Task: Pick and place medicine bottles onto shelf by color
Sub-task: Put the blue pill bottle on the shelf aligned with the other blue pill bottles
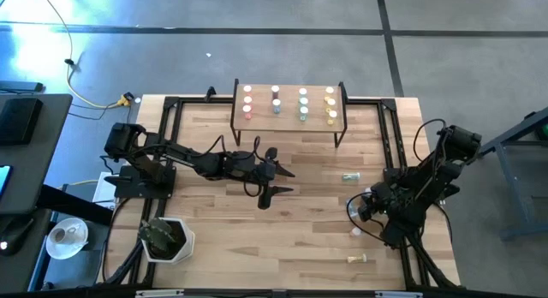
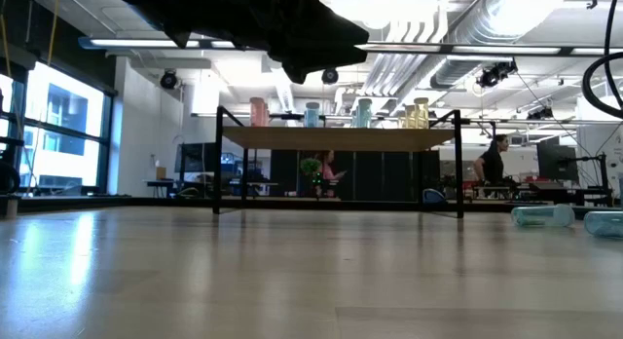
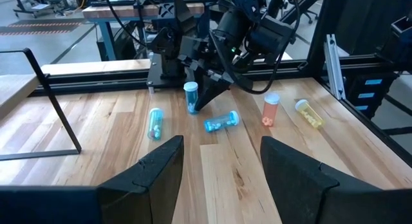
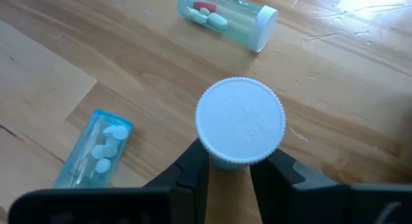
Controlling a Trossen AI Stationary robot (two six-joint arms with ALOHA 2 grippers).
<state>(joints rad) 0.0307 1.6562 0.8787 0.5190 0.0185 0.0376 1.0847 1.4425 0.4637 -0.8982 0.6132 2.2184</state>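
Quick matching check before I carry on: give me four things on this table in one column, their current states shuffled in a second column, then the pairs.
Things:
1. left gripper
2. right gripper
3. yellow bottle
4. shelf

States:
A. shut on the upright blue bottle
B. carrying rows of capped bottles
C. open, holding nothing, above mid-table
D. lying on its side on the wood

Pairs: 1-C, 2-A, 3-D, 4-B

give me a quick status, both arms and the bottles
Right pincer shut on upright blue bottle. Left pincer open, empty, mid-table. Shelf part filled; loose bottles lie close by.
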